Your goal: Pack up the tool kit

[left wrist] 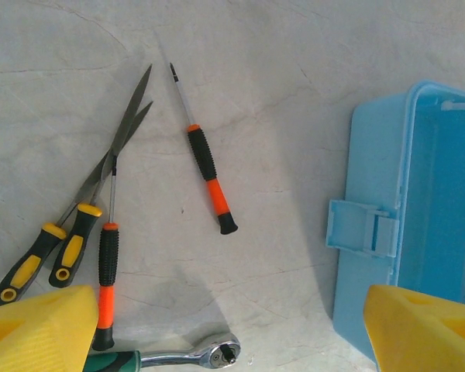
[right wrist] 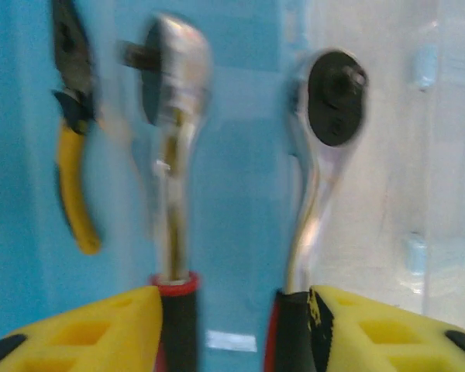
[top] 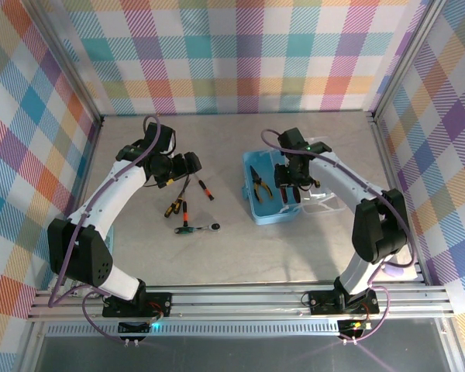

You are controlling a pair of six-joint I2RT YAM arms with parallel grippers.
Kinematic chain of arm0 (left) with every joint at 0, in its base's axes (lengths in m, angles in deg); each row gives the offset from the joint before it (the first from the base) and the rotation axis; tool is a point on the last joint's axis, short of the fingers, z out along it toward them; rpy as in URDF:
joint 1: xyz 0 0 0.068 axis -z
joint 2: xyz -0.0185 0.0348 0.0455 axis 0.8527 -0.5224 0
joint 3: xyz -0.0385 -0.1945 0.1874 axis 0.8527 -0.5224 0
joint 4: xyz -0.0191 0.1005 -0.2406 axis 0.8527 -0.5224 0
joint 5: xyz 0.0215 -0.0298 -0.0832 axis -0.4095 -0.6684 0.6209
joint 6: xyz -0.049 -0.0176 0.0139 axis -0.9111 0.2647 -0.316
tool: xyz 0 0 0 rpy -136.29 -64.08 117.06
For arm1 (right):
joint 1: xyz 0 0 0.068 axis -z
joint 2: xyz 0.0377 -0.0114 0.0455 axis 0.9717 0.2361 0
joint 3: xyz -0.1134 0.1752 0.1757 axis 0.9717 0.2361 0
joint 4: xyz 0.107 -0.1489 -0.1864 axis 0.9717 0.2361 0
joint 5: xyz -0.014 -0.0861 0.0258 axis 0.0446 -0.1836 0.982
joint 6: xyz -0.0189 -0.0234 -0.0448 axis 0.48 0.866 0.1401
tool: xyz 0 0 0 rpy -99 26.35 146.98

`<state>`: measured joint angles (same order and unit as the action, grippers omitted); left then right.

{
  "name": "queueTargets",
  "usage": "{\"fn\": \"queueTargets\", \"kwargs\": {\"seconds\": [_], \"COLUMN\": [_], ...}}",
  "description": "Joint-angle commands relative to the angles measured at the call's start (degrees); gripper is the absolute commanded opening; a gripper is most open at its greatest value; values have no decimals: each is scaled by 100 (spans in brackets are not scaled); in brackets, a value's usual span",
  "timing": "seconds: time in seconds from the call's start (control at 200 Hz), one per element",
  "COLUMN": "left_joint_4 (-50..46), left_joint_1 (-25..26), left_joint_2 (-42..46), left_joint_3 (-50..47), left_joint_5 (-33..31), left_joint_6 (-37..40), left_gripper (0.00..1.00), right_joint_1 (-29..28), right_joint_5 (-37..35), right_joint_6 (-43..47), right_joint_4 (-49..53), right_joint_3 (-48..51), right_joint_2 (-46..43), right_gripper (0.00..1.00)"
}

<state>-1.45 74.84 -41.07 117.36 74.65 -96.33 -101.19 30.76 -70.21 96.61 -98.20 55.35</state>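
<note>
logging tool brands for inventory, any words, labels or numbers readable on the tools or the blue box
No text is legible in any view.
Small white patch on the floor of the blue box: maybe a label, too blurred to read.
Ratchet wrench head: blurred, no marking readable.
Screwdrivers and pliers on the table: no print visible on the handles.

This is looking like a robotics lab test cell. Aluminium framing (top: 409, 58) is boxing in a pale, stone-patterned surface (top: 217, 256), and panels of pastel plaid (top: 240, 54) are serving as walls. The left arm (top: 112, 190) and the right arm (top: 337, 174) are sitting bolted to a slotted rail (top: 240, 298) at the near edge, trailing purple cables (top: 62, 263) and carrying the yellow-fingered left pincer (left wrist: 229, 294) and right pincer (right wrist: 234, 294).
</note>
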Motion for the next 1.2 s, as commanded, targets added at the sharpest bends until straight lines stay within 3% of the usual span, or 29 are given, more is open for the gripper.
{"fn": "queueTargets", "kwargs": {"seconds": [0.0,0.145,0.27,0.4,0.615,1.01,1.195], "left_joint_4": [-232,-332,-415,-493,-420,-407,-358], "left_joint_1": [-25,-25,-25,-25,0,-112,-175], "left_joint_2": [120,138,155,66,-207,-1205,-1545], "left_joint_3": [23,-103,-346,-650,-1030,-1059,-972], "left_joint_5": [-121,-283,-516,-919,-1149,-1918,-1915], "left_joint_6": [132,194,247,307,333,309,419], "left_gripper": [88,88,88,86,77,40,38], "right_joint_1": [-10,-106,-208,-335,-478,-497,-498], "right_joint_5": [-40,205,832,1443,1585,1610,1604], "right_joint_6": [131,301,498,628,668,620,629], "right_joint_4": [184,269,162,6,-8,-38,-27], "right_joint_3": [-238,-386,-366,-273,-186,-99,-135], "right_joint_2": [-320,-682,-986,-1194,-1162,-1095,-1026], "right_gripper": [60,79,100,99,99,99,99]}}
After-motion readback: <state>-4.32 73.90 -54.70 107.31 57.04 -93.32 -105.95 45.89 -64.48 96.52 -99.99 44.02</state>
